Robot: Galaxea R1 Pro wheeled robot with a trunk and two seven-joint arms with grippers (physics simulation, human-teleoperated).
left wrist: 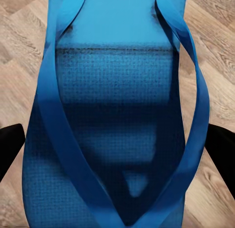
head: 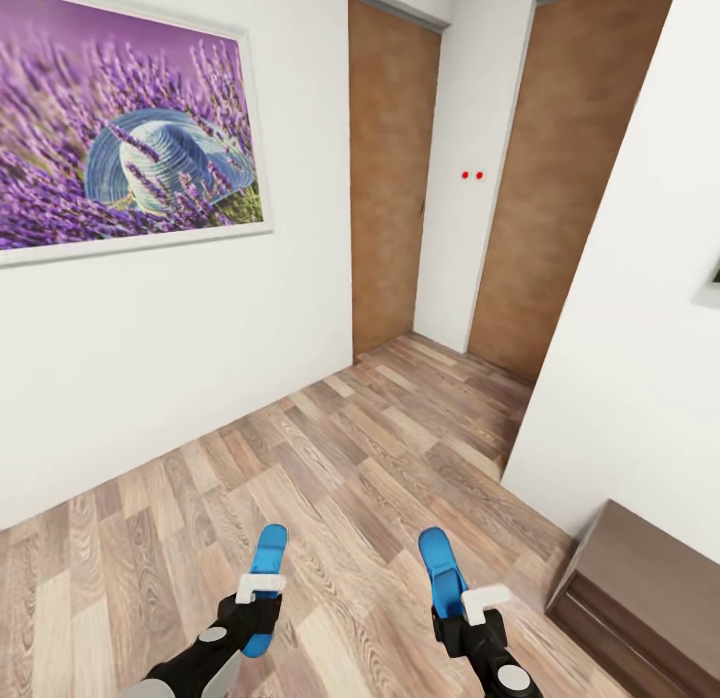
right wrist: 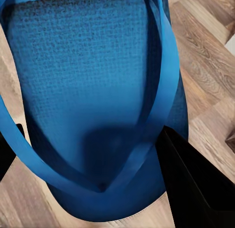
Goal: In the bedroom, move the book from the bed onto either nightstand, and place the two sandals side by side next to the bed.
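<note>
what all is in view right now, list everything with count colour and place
sandals: 2, bright blue, left sandal in the left gripper, right sandal in the right gripper
lavender picture: 1, purple, white frame, left wall
doors: 2, tan wood, left door and right door at the far end
red dots: 2, wall between the doors
floor: light wood planks
bench: 1, dark brown, lower right by the wall
left gripper: black and white, shut on a sandal
right gripper: black and white, shut on a sandal
</note>
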